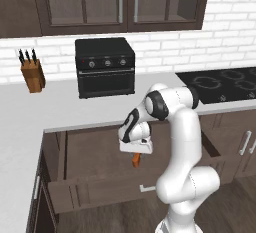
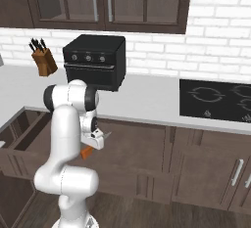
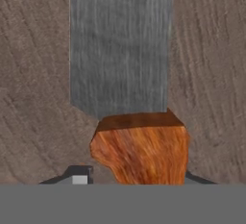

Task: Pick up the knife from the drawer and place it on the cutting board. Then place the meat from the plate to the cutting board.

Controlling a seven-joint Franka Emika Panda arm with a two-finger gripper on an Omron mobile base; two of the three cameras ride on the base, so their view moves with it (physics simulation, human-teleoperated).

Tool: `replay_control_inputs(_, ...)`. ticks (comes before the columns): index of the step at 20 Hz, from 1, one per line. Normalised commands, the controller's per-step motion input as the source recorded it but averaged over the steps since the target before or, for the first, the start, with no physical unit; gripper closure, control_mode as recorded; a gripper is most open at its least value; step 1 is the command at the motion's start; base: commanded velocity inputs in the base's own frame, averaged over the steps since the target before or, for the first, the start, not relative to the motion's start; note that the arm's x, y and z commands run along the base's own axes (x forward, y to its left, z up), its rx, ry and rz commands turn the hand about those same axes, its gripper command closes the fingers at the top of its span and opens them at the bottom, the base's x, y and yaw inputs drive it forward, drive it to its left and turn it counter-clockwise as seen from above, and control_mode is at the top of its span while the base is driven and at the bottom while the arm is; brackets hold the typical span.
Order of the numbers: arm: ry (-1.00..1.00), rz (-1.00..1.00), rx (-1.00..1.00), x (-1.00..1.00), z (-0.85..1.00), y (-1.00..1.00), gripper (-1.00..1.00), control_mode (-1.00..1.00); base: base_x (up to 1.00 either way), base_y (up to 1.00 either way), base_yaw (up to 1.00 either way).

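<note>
Hand view has the knife (image 3: 127, 98) right under my hand (image 3: 129, 177), orange handle nearest me between my fingertips and the grey blade running straight away over the drawer's wooden floor. Whether I've actually clamped the handle I can't tell; the tips sit either side of it, but contact isn't visible from here. In the left base view my hand (image 1: 135, 153) is low inside the pulled-out drawer (image 1: 95, 192), with the orange handle poking out just beneath it.

What bugs me: I seem to be on the handle near the blade, but the blade's weight still hangs far out in front. My guess is that if I lift with a weak pinch, the knife pivots and droops, or slides out altogether. Also, the bench (image 1: 30, 112) edge is close above my hand, so a tilted blade could snag coming out.
</note>
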Motion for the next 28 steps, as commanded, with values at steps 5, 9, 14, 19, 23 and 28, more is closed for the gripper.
replay_control_inputs(5,0.0,0.0,0.0,-0.24,-0.04,0.0,1.0,-1.0,0.0,0.0,0.0)
replay_control_inputs(9,0.0,0.0,0.0,-0.57,0.0,-0.08,1.0,-1.0,0.0,0.0,0.0)
replay_control_inputs(14,-0.04,0.0,0.01,-0.33,0.56,-0.09,1.0,-1.0,0.0,0.0,0.0)
replay_control_inputs(19,-0.03,0.0,0.03,-0.27,0.88,-0.14,1.0,-1.0,0.0,0.0,0.0)
replay_control_inputs(23,-0.04,0.0,0.03,-0.44,0.83,-0.23,1.0,-1.0,0.0,0.0,0.0)
replay_control_inputs(28,-0.07,-0.02,0.0,-0.36,0.81,-0.2,1.0,-1.0,0.0,0.0,0.0)
